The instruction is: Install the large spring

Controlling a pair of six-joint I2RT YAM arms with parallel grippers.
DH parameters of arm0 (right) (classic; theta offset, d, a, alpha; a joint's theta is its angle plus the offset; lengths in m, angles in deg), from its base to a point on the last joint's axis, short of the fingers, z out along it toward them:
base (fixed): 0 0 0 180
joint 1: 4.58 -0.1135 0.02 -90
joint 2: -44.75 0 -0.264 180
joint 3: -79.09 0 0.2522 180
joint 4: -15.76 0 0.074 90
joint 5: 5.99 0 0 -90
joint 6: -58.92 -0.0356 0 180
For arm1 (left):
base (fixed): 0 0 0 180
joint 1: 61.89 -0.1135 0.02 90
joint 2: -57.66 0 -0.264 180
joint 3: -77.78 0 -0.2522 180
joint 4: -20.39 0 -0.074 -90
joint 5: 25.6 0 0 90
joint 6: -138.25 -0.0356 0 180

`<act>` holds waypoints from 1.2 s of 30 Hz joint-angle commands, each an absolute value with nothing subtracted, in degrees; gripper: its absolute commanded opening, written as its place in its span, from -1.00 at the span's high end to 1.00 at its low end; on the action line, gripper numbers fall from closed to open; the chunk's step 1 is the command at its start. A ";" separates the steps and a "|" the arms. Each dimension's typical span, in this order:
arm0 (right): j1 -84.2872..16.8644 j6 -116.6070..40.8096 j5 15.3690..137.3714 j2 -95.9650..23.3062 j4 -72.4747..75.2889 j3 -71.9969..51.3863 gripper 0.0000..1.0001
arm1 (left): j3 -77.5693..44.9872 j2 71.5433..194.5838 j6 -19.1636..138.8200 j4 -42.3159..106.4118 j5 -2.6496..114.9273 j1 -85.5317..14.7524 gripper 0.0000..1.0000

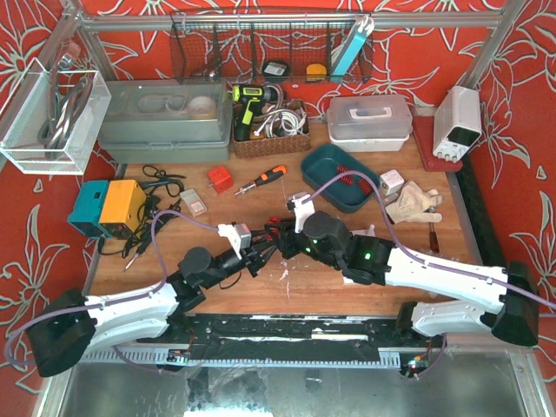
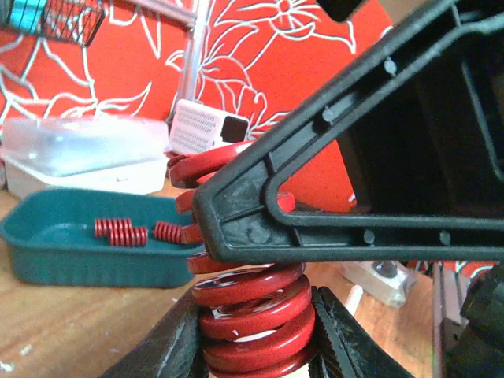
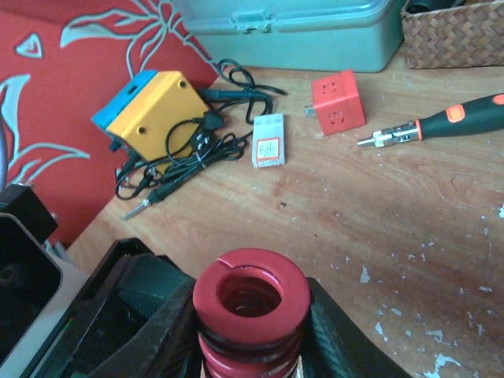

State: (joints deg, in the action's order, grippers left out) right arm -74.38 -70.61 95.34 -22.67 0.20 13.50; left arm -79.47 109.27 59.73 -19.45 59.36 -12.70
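Note:
The large red spring (image 2: pixel 253 319) is held in the air between both arms over the middle of the table (image 1: pixel 261 287). My left gripper (image 2: pixel 256 335) is shut on its lower coils, with a finger pressed against each side. My right gripper (image 3: pixel 250 315) is shut on the other end, and the spring's open ring end (image 3: pixel 250 295) faces its camera. In the left wrist view, a black right finger (image 2: pixel 354 181) crosses in front of the upper coils. In the top view the two grippers (image 1: pixel 265 252) (image 1: pixel 285 239) meet tip to tip, and the spring is mostly hidden there.
A teal tray (image 1: pixel 323 165) with small red springs (image 2: pixel 126 231) lies behind the grippers. A red cube (image 1: pixel 220 179), a screwdriver (image 1: pixel 261 179), a yellow-blue box (image 1: pixel 109 207) with cables, a grey toolbox (image 1: pixel 165 113), a glove (image 1: pixel 415 204) and a power supply (image 1: pixel 458 122) surround the work area.

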 commanded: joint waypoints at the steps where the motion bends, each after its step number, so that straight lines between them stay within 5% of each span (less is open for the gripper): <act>1: -74.89 -63.76 89.34 -19.61 -10.82 9.02 0.71 | -81.19 109.42 50.26 -27.71 61.04 -13.45 1.00; 4: -74.67 -62.84 90.53 -18.48 -13.55 8.81 0.45 | -82.52 109.43 47.40 -30.50 59.29 -13.37 1.00; 25: -71.21 -64.90 84.64 -18.38 -12.34 8.98 -0.28 | -85.72 109.74 40.61 -36.43 51.97 -12.93 1.00; 36: -68.97 -67.08 75.29 -21.78 -9.38 8.45 -0.27 | -86.08 110.04 38.97 -37.92 50.20 -12.76 1.00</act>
